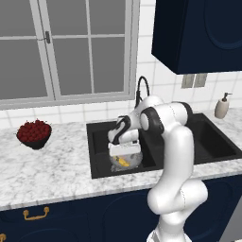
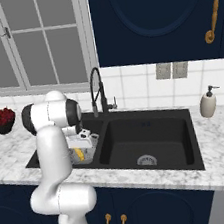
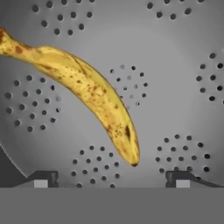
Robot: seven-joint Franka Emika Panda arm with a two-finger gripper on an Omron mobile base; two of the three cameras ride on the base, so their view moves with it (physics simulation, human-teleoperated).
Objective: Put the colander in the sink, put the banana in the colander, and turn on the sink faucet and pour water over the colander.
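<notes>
Your gripper (image 3: 111, 179) stands released: in the hand view its two dark fingertips (image 3: 41, 178) sit far apart at the bottom of the frame, left and right, with nothing between them. Just above them lies the banana (image 3: 85, 89), running from the upper left of that frame down to the lower centre, yellow with brown freckles, resting on the pierced silver floor of the colander (image 3: 175, 87) and clear of both tips.

Look at the left base view and you find the gripper (image 1: 125, 152) at the centre of the frame, pointing down into the colander (image 1: 133, 161), with the banana (image 1: 123, 162) showing yellow inside the bowl. The colander sits in the left basin of the sink (image 1: 97, 156). The sink faucet (image 1: 142, 87) rises behind your arm, just above centre.

In the right base view the colander (image 2: 87, 155) and banana (image 2: 79, 154) lie left of centre, the soap dispenser (image 2: 208, 103) at the right, and the bowl of red fruit (image 2: 0, 120) at the left edge.
</notes>
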